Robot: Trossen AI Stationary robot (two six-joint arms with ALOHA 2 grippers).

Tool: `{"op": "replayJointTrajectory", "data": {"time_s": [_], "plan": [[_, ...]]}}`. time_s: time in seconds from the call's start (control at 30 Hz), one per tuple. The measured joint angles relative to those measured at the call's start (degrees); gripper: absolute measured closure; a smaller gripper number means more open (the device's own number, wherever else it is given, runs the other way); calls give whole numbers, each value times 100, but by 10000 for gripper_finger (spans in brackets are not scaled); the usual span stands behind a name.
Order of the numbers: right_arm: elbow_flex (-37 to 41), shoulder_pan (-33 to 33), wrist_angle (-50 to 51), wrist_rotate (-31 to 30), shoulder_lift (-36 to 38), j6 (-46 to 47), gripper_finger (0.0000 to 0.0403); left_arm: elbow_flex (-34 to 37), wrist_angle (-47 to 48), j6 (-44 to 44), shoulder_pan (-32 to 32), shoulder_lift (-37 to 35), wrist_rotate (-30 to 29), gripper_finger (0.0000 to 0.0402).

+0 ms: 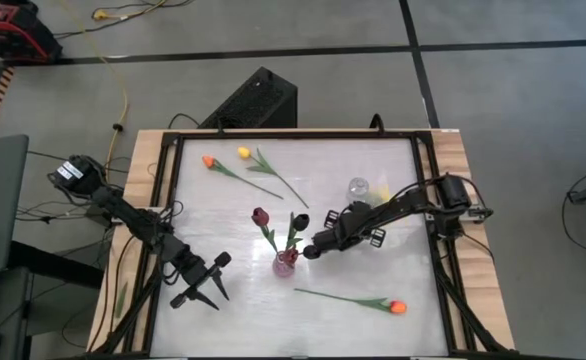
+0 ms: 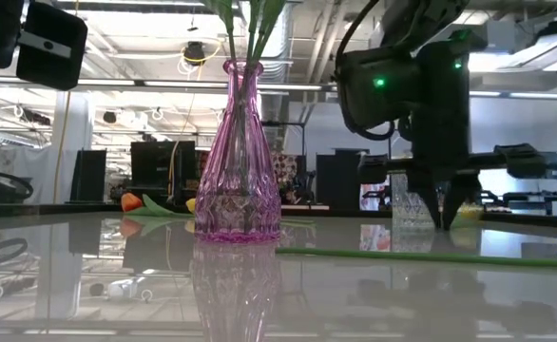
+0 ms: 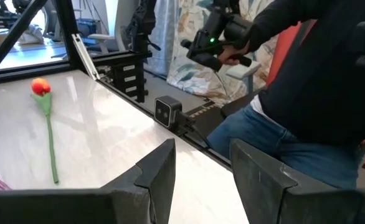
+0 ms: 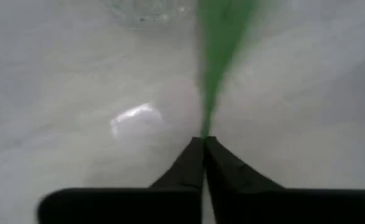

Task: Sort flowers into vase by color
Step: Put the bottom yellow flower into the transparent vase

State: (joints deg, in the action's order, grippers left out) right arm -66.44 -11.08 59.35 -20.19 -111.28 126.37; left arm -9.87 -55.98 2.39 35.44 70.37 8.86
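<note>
On the left side of the surface (image 1: pixel 373 170), your left end effector (image 1: pixel 205 284) waited with its fingers set partly apart and held nothing. Farther back on that side, an orange tulip (image 1: pixel 208 161) and a yellow tulip (image 1: pixel 243 152) lay beside each other, their stems running toward the middle. Near the centre stood the pink vase (image 1: pixel 285 263), and dark red and black tulips (image 1: pixel 260 215) were already standing in it.

Just to the right of the vase, your right end effector (image 1: pixel 311 250) was down close to the surface. Its fingers were pressed together on a thin green stem (image 4: pixel 212 62), as the right wrist view showed, but I could not tell which flower this stem belonged to. Behind this arm stood a clear vase (image 1: pixel 358 187). Toward the front right, another orange tulip (image 1: pixel 397 307) lay flat, its stem end close to the pink vase.

I judge that you were in the step of taking or placing one stem. The next move would call for a slow lift, keeping the stem upright and clear of the pink vase, so that it does not tip over.
</note>
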Motion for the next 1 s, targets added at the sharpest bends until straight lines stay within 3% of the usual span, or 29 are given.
{"op": "replayJointTrajectory", "data": {"time_s": [0.07,0.2,0.37,0.47,0.63,0.73,0.87,1.0], "plan": [[-108,-111,115,101,22,2,385,0,11,0,0,0,-8,260],[-396,-386,632,187,234,16,379,0,10,-15,0,0,-9,260],[-730,-784,1582,-339,678,497,371,0,19,-22,0,0,-28,260],[-927,-1051,1991,-1204,981,573,384,0,16,-83,0,0,-37,260],[-1013,-1356,2099,-3670,1402,450,384,0,1,-127,0,0,-99,260],[-1013,-1312,2187,-4806,1547,-99,384,0,-1,-129,0,0,-201,260],[-1015,-1060,2259,-5895,1591,-1195,384,0,-16,-81,0,0,-353,260],[-1014,-723,2647,-6733,1598,-1656,384,0,-70,-31,0,0,-373,260]]}}
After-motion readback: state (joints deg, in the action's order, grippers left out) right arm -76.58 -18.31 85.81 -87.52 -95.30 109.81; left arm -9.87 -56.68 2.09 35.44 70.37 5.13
